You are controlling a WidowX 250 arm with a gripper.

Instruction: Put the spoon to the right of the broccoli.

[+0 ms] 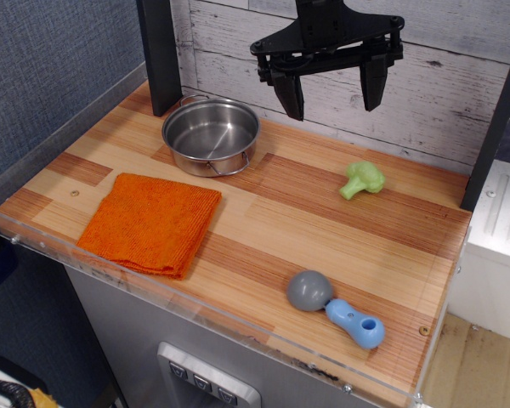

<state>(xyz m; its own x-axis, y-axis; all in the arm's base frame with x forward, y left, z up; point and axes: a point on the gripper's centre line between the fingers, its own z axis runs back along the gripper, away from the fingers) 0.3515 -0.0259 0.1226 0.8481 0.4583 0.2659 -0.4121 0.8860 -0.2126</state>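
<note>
The upper part of the gripper (331, 95) assembly is cut off by the top edge of the frame; only the black body and the two fingers are visible. The fingers are spread wide apart with nothing between them, and the gripper hangs in the air above the rear of the bench (263, 217), in front of the whitewashed plank wall (442, 76). A dark post (160, 55) at the rear left is also truncated at the top. The far interior wall of the steel pot (211, 134) is visible, and so is its near outer side below the rim.

The spoon (336, 308) lies flat near the front edge of the bench, toward the right. Its long axis runs diagonally: the grey bowl, dome side up, points toward the upper left, and the light-blue handle points toward the lower right, with the hole at its end visible.

The broccoli (361, 179) lies well apart from the spoon, farther back on the right side of the bench. Its stem points to the lower left and its bumpy head to the upper right.

An orange cloth (151, 223), folded, lies at the front left, near the pot.
</note>
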